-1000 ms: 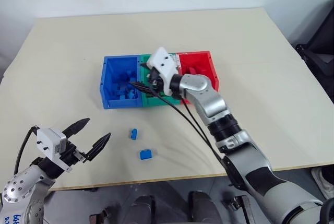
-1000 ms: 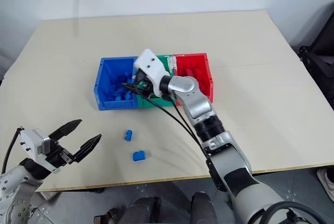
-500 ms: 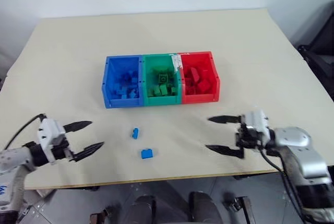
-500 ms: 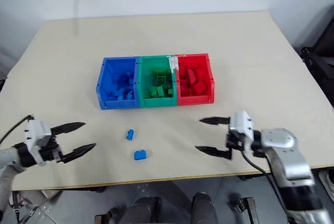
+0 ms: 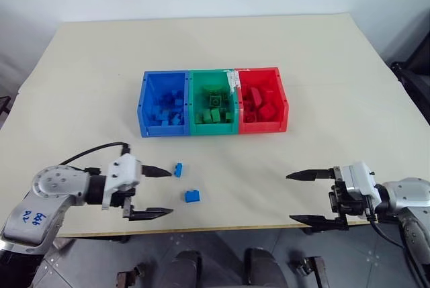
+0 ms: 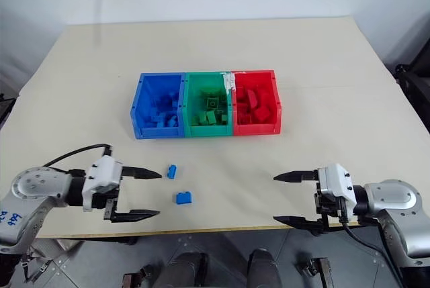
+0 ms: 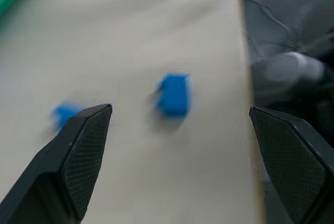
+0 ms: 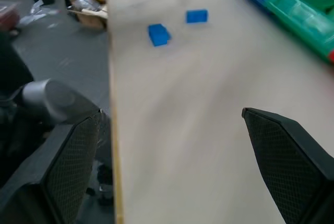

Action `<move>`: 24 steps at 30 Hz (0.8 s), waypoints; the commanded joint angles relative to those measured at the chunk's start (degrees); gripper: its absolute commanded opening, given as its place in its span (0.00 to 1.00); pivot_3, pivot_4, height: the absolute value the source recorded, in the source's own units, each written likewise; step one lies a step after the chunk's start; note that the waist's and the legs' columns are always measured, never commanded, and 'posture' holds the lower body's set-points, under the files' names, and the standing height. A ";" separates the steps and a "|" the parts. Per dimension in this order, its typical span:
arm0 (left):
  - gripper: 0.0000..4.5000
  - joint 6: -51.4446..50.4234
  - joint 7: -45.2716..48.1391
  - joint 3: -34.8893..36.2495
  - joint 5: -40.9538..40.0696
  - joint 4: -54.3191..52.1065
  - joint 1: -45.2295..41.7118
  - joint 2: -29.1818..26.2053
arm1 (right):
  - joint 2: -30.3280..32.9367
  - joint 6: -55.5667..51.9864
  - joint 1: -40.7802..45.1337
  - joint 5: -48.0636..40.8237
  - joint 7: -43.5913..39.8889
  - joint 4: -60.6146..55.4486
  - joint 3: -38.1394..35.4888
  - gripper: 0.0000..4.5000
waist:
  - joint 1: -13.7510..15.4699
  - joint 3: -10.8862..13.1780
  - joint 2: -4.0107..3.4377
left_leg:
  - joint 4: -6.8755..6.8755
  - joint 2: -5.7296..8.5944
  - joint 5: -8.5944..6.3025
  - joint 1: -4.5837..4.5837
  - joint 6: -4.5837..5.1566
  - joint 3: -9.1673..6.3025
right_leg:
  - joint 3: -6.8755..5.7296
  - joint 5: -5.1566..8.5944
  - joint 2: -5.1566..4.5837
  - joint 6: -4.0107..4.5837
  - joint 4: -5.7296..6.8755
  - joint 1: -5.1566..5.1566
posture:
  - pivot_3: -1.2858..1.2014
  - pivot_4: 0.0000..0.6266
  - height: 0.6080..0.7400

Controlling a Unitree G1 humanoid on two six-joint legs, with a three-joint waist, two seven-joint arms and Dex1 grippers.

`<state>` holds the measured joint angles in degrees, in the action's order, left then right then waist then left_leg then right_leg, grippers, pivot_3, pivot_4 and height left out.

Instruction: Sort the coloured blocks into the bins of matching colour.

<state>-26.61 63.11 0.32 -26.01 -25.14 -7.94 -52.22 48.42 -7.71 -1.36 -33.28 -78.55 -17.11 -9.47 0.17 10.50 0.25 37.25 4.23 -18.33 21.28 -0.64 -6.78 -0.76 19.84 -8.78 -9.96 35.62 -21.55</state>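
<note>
Near the table's front edge, the empty right gripper (image 5: 314, 198) has withdrawn while the open left gripper (image 5: 153, 193) approaches two blue blocks (image 5: 192, 196).

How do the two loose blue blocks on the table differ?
The farther blue block lies just off the open left gripper's upper fingertip; the nearer blue block lies closer to the table's front edge and looks wider. Both are blue, still outside the blue bin.
</note>
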 commanded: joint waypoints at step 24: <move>0.30 -10.98 -7.79 -18.24 15.08 -2.29 -7.68 1.86 | -2.21 0.64 3.46 -0.57 4.64 -4.97 0.67 1.00 | 1.21 0.00 0.00 | 0.01 -0.03 -0.05 0.01 -0.06 0.02 | 0.06 0.01 0.17 0.03 -0.04 -0.02 | 0.52 0.24 1.00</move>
<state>-38.34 54.77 -16.43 -12.16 -28.15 -16.03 -49.92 46.68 -8.27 1.60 -33.70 -74.14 -21.12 -8.92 1.38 10.50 0.25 37.26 4.21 -18.38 21.30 -0.70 -6.76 -0.71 19.85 -8.60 -9.92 35.58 -21.57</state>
